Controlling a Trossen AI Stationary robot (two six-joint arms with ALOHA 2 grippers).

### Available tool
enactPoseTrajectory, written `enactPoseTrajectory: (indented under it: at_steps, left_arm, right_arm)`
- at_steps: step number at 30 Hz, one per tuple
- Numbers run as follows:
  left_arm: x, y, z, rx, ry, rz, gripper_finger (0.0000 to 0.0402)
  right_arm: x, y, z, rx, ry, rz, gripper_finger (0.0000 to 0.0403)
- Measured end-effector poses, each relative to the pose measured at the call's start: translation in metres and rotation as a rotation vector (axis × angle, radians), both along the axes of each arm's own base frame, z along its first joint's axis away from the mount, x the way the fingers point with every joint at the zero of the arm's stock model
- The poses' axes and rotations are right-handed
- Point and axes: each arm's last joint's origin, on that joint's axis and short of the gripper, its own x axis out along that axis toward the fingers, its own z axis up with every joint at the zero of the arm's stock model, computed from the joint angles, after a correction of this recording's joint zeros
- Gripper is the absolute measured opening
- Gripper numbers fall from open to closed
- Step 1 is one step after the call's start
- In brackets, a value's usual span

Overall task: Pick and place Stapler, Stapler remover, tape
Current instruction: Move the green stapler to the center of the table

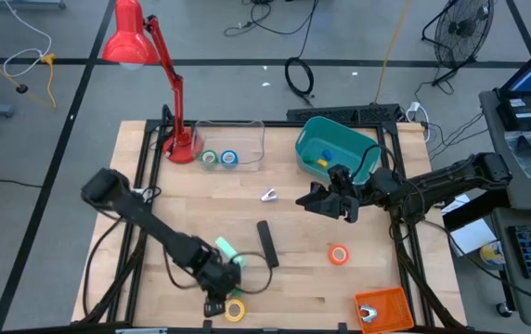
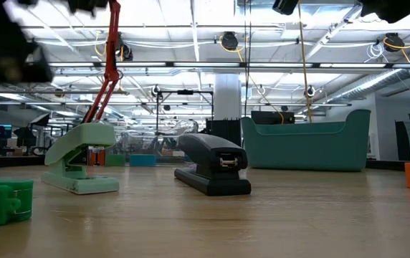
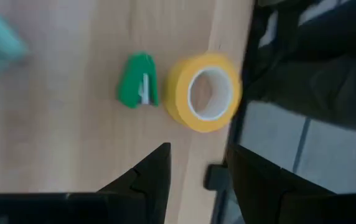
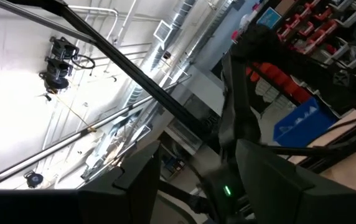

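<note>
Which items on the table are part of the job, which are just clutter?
Job items:
- black stapler
- yellow tape
- orange tape
- green tape
- blue tape
- green staple remover

Lying about:
- red lamp
- teal bin
- orange tray

The black stapler (image 1: 266,242) lies flat near the middle of the counter (image 1: 303,288). An orange tape roll (image 1: 339,254) lies flat well to its right. A yellow tape roll (image 1: 235,311) lies at the front edge, just beside a small green staple remover (image 3: 137,89). Green (image 1: 210,159) and blue (image 1: 229,159) rolls sit side by side in a clear tray (image 1: 247,125).
</note>
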Motion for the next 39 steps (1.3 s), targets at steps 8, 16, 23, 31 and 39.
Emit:
enactPoseTrajectory:
  at_steps: [8, 16, 23, 31, 39]
  left_arm:
    - [0.005, -0.008, -0.019, 0.047, -0.002, 0.013, 0.0117]
    - [0.011, 0.001, -0.019, 0.049, -0.021, 0.025, 0.0047]
    - [0.022, 0.011, -0.016, 0.006, -0.059, 0.008, 0.0004]
    - [0.025, 0.019, -0.017, 0.003, -0.055, -0.016, 0.0002]
    - [0.026, 0.021, -0.017, -0.006, -0.051, -0.028, 0.0001]
  right_arm:
    - [0.000, 0.003, -0.001, 0.010, 0.012, 0.004, 0.0201]
    - [0.000, 0.003, -0.001, 0.011, 0.019, -0.006, 0.0201]
    - [0.000, 0.003, -0.003, 0.010, 0.033, -0.003, 0.0201]
    - [0.001, 0.004, -0.003, 0.008, 0.039, 0.001, 0.0201]
    - [0.001, 0.004, -0.003, 0.002, 0.039, -0.001, 0.0201]
